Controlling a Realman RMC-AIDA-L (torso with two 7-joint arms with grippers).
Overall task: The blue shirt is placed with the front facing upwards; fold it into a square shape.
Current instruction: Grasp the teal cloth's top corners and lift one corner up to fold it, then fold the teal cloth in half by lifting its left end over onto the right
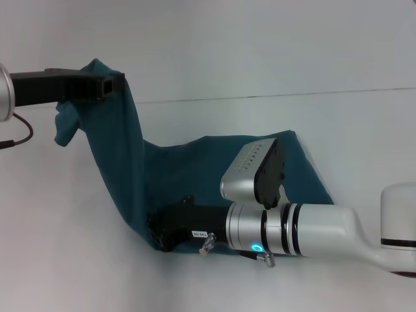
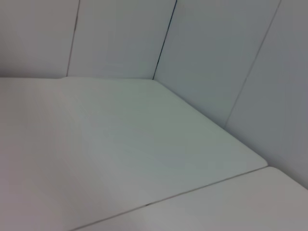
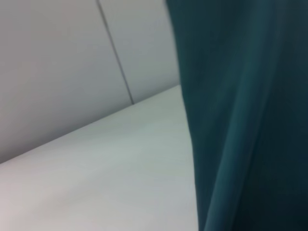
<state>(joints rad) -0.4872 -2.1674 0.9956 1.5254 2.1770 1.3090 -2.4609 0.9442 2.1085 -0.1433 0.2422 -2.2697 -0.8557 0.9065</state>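
Observation:
The blue shirt (image 1: 188, 169) is a dark teal cloth, partly lifted off the white table (image 1: 312, 58). In the head view my left gripper (image 1: 109, 84) is at the upper left, shut on one raised edge of the shirt, and a fold of cloth (image 1: 65, 127) hangs below it. My right gripper (image 1: 156, 237) is low in the middle, shut on another edge of the shirt. The cloth stretches in a band between the two grippers. The rest lies behind my right arm. The right wrist view shows the shirt (image 3: 245, 125) hanging close by. No lettering shows on the shirt.
A thin seam (image 1: 273, 95) crosses the table behind the shirt. The left wrist view shows only bare table (image 2: 120, 144) and grey wall panels (image 2: 231, 57). My right forearm (image 1: 305, 231) covers the shirt's near part.

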